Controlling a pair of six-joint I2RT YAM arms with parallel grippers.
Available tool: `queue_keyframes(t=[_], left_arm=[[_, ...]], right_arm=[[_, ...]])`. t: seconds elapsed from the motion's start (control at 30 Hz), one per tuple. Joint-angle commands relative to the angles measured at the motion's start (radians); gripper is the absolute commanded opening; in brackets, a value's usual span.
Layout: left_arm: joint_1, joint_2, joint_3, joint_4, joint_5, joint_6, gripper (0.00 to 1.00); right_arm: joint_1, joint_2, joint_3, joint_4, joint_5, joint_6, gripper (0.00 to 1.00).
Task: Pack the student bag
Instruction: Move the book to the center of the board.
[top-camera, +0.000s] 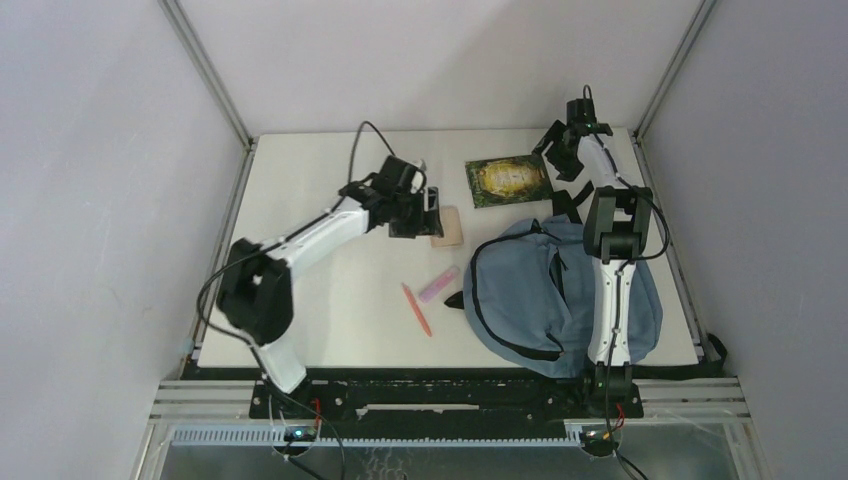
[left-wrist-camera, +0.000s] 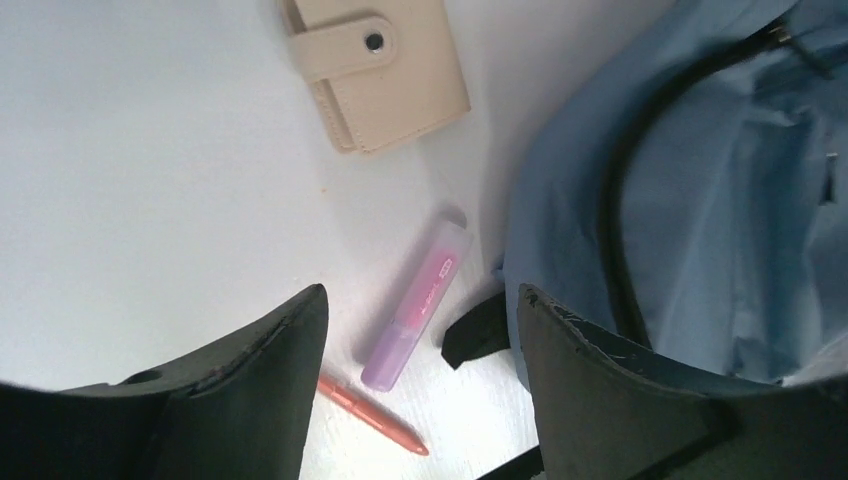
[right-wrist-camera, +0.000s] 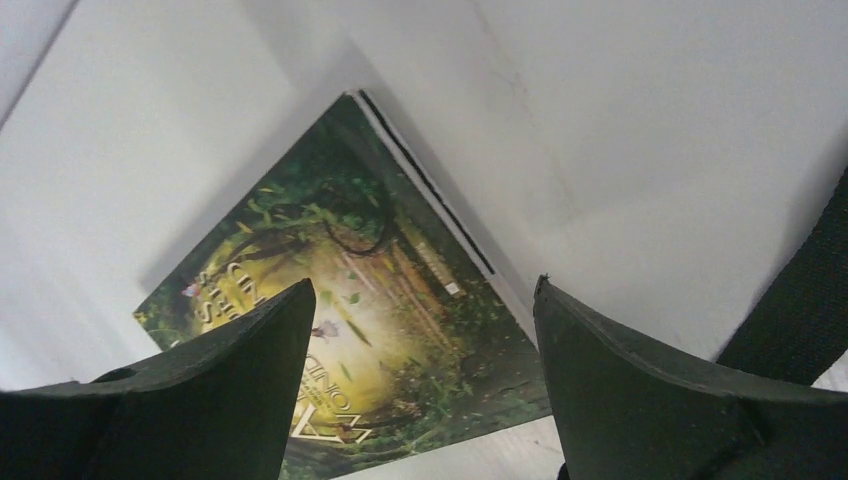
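The dusty-blue student bag (top-camera: 540, 290) lies at the table's right front, partly under my right arm; it also shows in the left wrist view (left-wrist-camera: 700, 180). A beige wallet (top-camera: 446, 226) (left-wrist-camera: 380, 70), a pink-purple highlighter (top-camera: 438, 285) (left-wrist-camera: 415, 305) and an orange pen (top-camera: 416, 309) (left-wrist-camera: 375, 418) lie left of the bag. A green book (top-camera: 508, 181) (right-wrist-camera: 360, 330) lies at the back. My left gripper (top-camera: 428, 210) (left-wrist-camera: 420, 310) is open and empty above the wallet. My right gripper (top-camera: 548, 158) (right-wrist-camera: 425, 300) is open and empty above the book's right edge.
The black strap (right-wrist-camera: 800, 300) of the bag lies right of the book. A black zipper tab (left-wrist-camera: 478, 330) sticks out of the bag beside the highlighter. White walls enclose the table (top-camera: 330, 180) on three sides.
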Motion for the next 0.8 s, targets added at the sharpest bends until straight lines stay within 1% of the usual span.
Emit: queue_keyframes(t=[0.0, 0.1, 0.23, 0.3, 0.5, 0.77], left_arm=[[0.052, -0.183, -0.104, 0.059, -0.037, -0.041, 0.74], [0.099, -0.259, -0.163, 0.086, -0.038, -0.084, 0.75], [0.157, -0.321, -0.208, 0.096, -0.048, -0.099, 0.75], [0.182, -0.338, -0.225, 0.094, -0.045, -0.1, 0.75], [0.248, -0.353, -0.283, 0.094, -0.036, -0.104, 0.75], [0.341, -0.331, -0.324, 0.095, -0.024, -0.135, 0.76]], right_arm=[[-0.01, 0.02, 0.059, -0.011, -0.009, 0.02, 0.9], [0.003, 0.069, 0.104, -0.022, -0.061, 0.011, 0.96], [0.026, 0.148, 0.183, -0.034, -0.152, 0.003, 0.99], [0.068, 0.163, 0.192, -0.01, -0.201, 0.01, 1.0], [0.15, 0.169, 0.19, 0.072, -0.311, 0.006, 1.0], [0.262, 0.167, 0.184, 0.136, -0.437, 0.019, 1.0]])
